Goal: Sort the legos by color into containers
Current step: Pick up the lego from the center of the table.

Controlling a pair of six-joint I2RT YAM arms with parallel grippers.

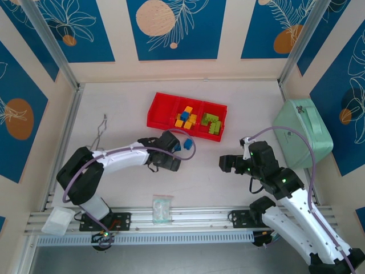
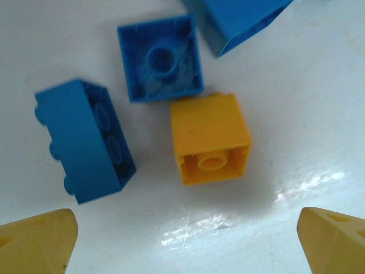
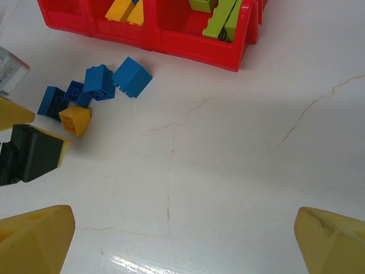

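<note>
- The left gripper (image 1: 173, 152) hangs low over the table (image 1: 114, 108), just in front of the red tray (image 1: 157, 112). From above its dark jaws show, spread apart. Its own camera shows its yellow fingertips (image 2: 37, 242) spread wide at the bottom corners, with nothing between them.
- The left wrist view gives the loose pieces in detail. An orange-yellow brick (image 2: 210, 138) lies tipped on its side. Around it are three blue bricks (image 2: 85, 140): one on its side to the left, one upside down touching the orange-yellow brick's top corner, and one cut off at the top edge.
- From above these loose bricks are little more than a blue patch beside the gripper.
- A clear bag (image 1: 162, 208) lies at the near edge.
- In the tray, the middle compartment holds orange-yellow pieces with one blue piece among them. The right compartment holds green bricks (image 1: 212, 122).
- The right gripper (image 3: 182, 242) is wide open and holds nothing, over bare table. Its camera looks at the tray's front wall and the loose cluster.
- A mint-green case (image 1: 302, 132) stands far right.
</note>
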